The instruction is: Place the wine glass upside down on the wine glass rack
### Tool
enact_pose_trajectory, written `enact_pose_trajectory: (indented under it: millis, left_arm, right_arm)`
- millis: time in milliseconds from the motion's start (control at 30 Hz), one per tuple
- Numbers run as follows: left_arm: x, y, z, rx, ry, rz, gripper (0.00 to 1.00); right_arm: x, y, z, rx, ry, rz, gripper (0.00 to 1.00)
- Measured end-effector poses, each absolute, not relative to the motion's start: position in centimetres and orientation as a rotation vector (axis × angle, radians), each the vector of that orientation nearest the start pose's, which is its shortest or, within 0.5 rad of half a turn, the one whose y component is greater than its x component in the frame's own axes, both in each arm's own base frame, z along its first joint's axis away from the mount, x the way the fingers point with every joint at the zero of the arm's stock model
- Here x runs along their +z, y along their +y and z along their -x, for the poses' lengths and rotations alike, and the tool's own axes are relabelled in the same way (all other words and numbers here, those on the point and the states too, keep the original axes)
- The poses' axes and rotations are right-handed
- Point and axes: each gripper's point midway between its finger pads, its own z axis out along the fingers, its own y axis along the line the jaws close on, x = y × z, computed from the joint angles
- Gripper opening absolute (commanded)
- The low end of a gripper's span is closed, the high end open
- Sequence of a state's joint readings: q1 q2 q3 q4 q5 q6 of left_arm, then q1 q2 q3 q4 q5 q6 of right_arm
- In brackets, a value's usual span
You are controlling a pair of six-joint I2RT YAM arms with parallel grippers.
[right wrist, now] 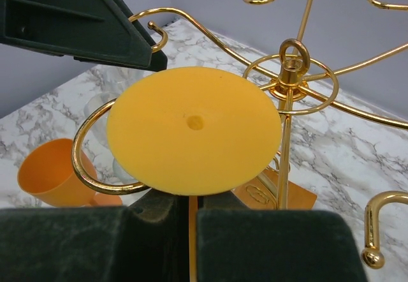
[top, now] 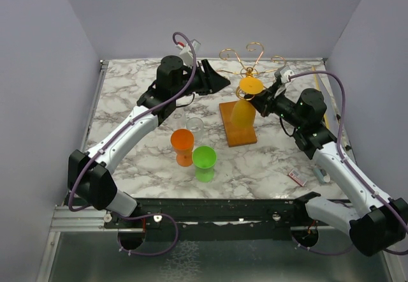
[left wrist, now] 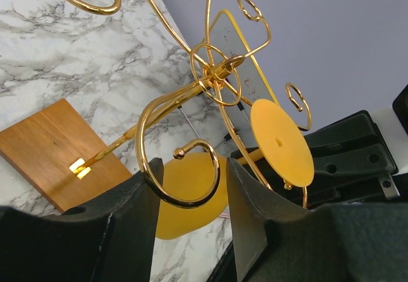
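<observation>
The yellow wine glass is upside down, its round foot (top: 250, 85) on top and its bowl (top: 242, 113) hanging over the wooden base (top: 240, 136). My right gripper (top: 262, 100) is shut on its stem (right wrist: 192, 237) just below the foot (right wrist: 194, 129), which lies over a curled arm of the gold wire wine glass rack (top: 254, 53). My left gripper (top: 220, 81) is open, and a spiral arm of the rack (left wrist: 208, 81) sits between its fingers (left wrist: 191, 173). The left wrist view shows the foot (left wrist: 280, 141), bowl (left wrist: 185, 205) and base (left wrist: 51, 141).
An orange glass (top: 182, 143), a green glass (top: 204, 161) and a clear glass (top: 194, 126) stand left of the base. Small flat items (top: 296, 177) lie by the right arm. Grey walls close in the table on three sides.
</observation>
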State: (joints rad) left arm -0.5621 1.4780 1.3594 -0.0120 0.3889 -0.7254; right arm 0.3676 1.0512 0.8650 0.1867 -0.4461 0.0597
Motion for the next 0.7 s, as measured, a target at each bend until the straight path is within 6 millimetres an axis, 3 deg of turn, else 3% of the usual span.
enact_pose_trajectory:
  millis: [500,700]
  left_arm:
    - [34.7,-32.7,-34.7,-1.274,1.859,-0.156,0.45]
    - [34.9,-32.8,-34.5,-1.278,1.855,-0.159,0.57]
  right_arm:
    - [31.5,21.6,-31.3,0.714,1.504,0.629,0.02]
    - [31.7,21.9,-31.3,0.734,1.513,0.619,0.03]
